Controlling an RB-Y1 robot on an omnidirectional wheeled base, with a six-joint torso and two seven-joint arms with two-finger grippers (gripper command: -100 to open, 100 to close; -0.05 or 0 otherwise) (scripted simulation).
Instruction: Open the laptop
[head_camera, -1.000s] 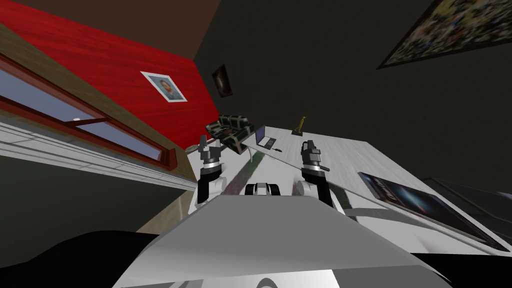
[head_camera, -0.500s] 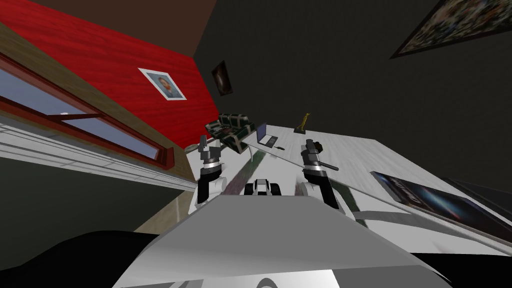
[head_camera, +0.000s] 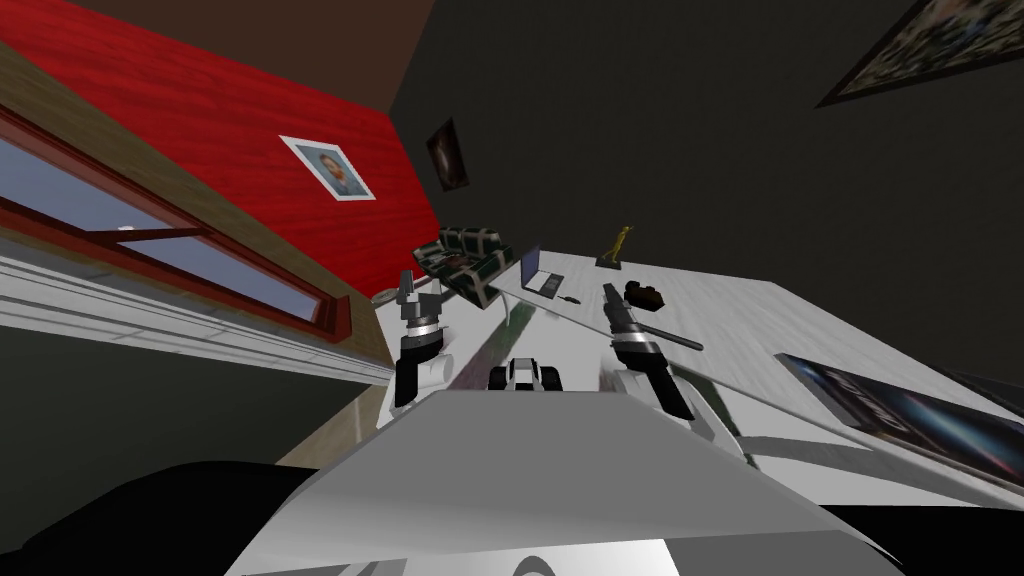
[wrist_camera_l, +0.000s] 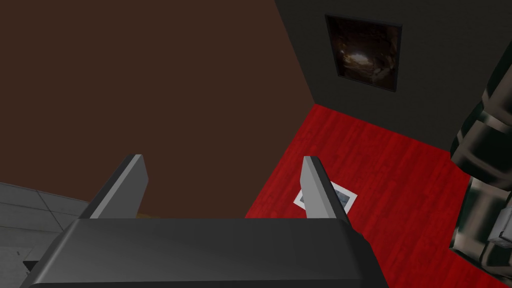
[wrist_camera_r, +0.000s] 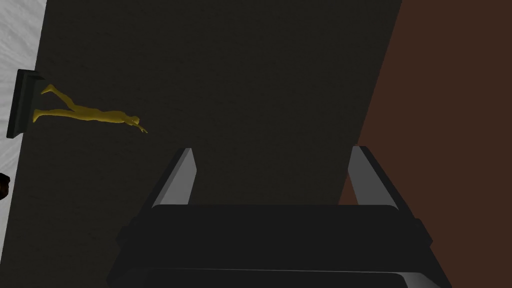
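Observation:
The laptop (head_camera: 535, 272) stands far off at the back end of a long white table (head_camera: 740, 310), its bluish lid raised over a grey base. My right gripper (head_camera: 608, 291) is held up above the table's near part, well short of the laptop. In the right wrist view the right gripper (wrist_camera_r: 272, 149) is open with nothing between its fingers (wrist_camera_r: 180, 180). My left gripper (head_camera: 405, 280) is raised at the left, off the table. In the left wrist view the left gripper (wrist_camera_l: 221, 158) is open and holds nothing.
A gold statuette (head_camera: 618, 245) on a dark base stands behind the laptop, also seen as the gold statuette (wrist_camera_r: 90, 114). A dark lump (head_camera: 645, 295) and a small dark item (head_camera: 570, 299) lie on the table. A dark flat panel (head_camera: 900, 410) lies at the right. A dark plaid sofa (head_camera: 465, 258) stands beyond.
The table's things have slid right in the picture. My right forearm has leaned to the right and its hand has turned. The left arm has kept still.

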